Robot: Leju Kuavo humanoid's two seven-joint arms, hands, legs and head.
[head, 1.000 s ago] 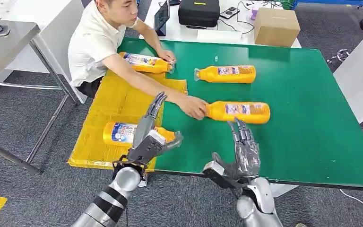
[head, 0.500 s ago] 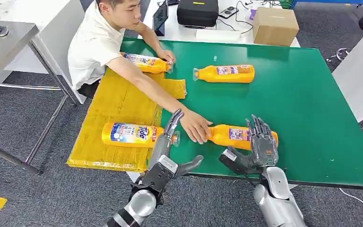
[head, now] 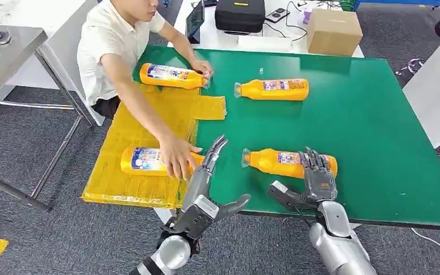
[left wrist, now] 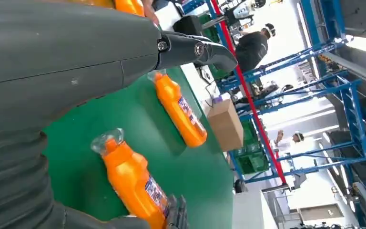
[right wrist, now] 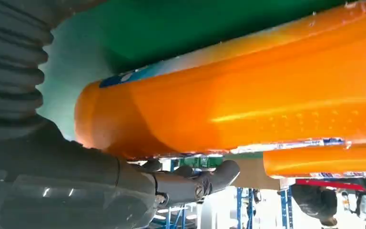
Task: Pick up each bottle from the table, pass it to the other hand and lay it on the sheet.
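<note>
A: Looking at the near bottle (head: 275, 161). Lies flat on the worktop (head: 378, 103), close to the front edge, cap toward the left.

B: Held yet?

A: Not by the look of it. Right robot hand (head: 316, 180) spread wide, fingers (head: 315, 163) laid over the fat end, thumb (head: 283, 193) out to the side and off it. No real grip.

B: And the left robot hand (head: 205, 183)?

A: Stretched out flat and open, holding nothing. Hangs near the edge of the yellow sheet (head: 143, 114), just beside a person's hand (head: 175, 160).

B: Busy with what, that person's hand?

A: Resting on another bottle (head: 140, 160), already down on the sheet.

B: So, what to fear from here?

A: Rolling, first of all. Round and smooth. Could roll away, or right off the front edge, if pushed by the fingers before a good squeeze from the thumb.

B: And with a grab so near the fat end?

A: Could tip, cap end down, and slip out on the way up.

B: Anything else?

A: Bumping the person. Very close to the left robot hand. Could get knocked by a swing across for the pass. Could also shove the bottle on the sheet.

B: And the pass?

A: Tricky too. Could fall back on the worktop if let go too soon, before a firm hold on the other side.
</note>
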